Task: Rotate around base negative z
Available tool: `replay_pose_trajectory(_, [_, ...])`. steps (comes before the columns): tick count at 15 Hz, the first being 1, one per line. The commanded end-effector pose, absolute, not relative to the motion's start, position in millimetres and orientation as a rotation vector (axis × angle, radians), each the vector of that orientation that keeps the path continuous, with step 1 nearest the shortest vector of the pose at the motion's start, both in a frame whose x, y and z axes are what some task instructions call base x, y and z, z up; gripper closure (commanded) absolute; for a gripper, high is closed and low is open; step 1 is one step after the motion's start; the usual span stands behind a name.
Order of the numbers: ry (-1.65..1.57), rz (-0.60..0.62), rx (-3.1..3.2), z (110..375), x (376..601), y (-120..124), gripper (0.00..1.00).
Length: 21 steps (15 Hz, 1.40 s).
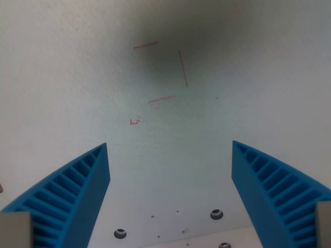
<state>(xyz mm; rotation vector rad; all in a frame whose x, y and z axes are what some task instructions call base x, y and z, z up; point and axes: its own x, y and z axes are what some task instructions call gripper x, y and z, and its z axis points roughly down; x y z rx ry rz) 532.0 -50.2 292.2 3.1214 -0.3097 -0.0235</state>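
Above the smooth white tabletop (62, 77) marked with thin red pen lines (182, 67), the blue ribbed plastic gripper (169, 147) hangs with fingers (77, 194) spread apart, holding nothing; round bolt holes (216, 214) dot the near edge.

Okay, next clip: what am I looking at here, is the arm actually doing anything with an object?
No object is being handled. The wrist view looks down on a pale surface with a few thin red marks drawn on it. The gripper is open, its two blue ribbed fingers spread wide apart with nothing between them. Some bolts sit in the surface near the bottom edge. A soft shadow darkens the upper middle.
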Motion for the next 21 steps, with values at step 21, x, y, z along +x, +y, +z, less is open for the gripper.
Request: replay_pose_trajectory(21, [-0.891, -0.02, 3.012, 294.1, 532.0, -50.2, 0.0])
